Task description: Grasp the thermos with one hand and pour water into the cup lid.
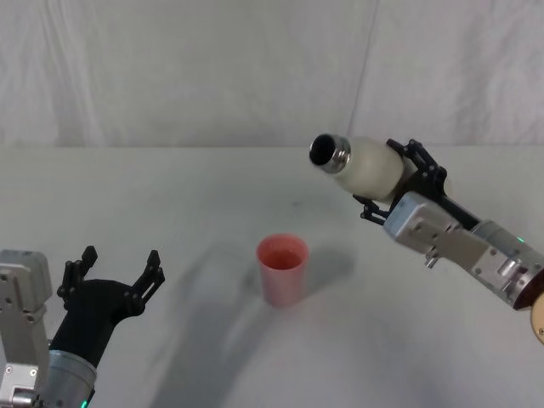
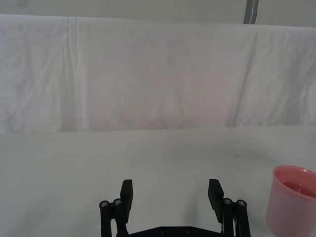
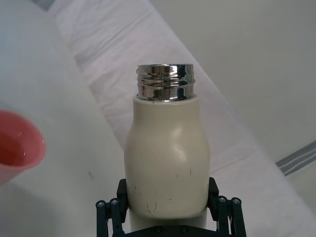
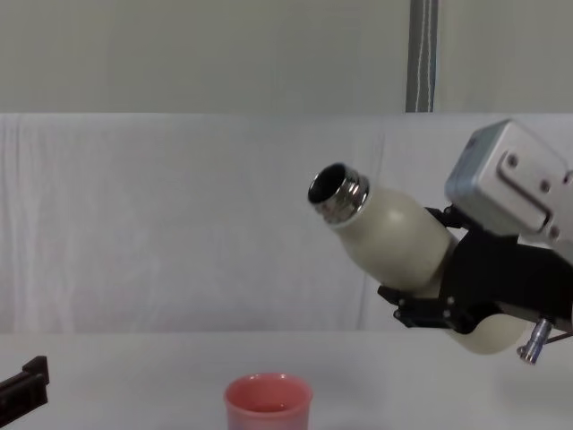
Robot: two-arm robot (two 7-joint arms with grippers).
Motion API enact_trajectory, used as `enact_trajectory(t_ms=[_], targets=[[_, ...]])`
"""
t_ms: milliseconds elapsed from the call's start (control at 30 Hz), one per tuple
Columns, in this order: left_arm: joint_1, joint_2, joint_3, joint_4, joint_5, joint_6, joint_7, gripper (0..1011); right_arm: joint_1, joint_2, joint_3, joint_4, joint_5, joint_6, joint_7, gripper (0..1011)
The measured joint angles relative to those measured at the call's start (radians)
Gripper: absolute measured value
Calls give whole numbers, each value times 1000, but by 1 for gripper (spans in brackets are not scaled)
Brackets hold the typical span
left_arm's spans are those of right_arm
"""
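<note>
Tilting above the bench point(image 1: 170, 195), the thermos point(image 1: 370, 167) sits clamped in our right pincer point(image 1: 393, 180), mouth angled towards the cup lid point(image 1: 282, 269); our left pincer point(image 1: 115, 270) rests spread wide, empty.

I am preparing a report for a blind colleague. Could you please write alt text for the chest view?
The right gripper holds the cream-white thermos in the air, tilted with its open steel neck pointing up and to the left. The pink cup lid stands on the white table below, left of the neck. The left gripper rests low at the left edge.
</note>
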Motion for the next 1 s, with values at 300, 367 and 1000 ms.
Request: enact_trajectory(t_ms=[300, 367, 1000], targets=[[0, 0, 0, 0, 0, 0, 0, 1001, -19, -25, 37, -1, 106, -12, 29, 950], [0, 0, 0, 0, 0, 0, 0, 1001, -24, -30, 44, -1, 125, -14, 34, 950], [0, 0, 0, 0, 0, 0, 0, 1001, -86, -40, 123, -56, 294, 7, 73, 950]])
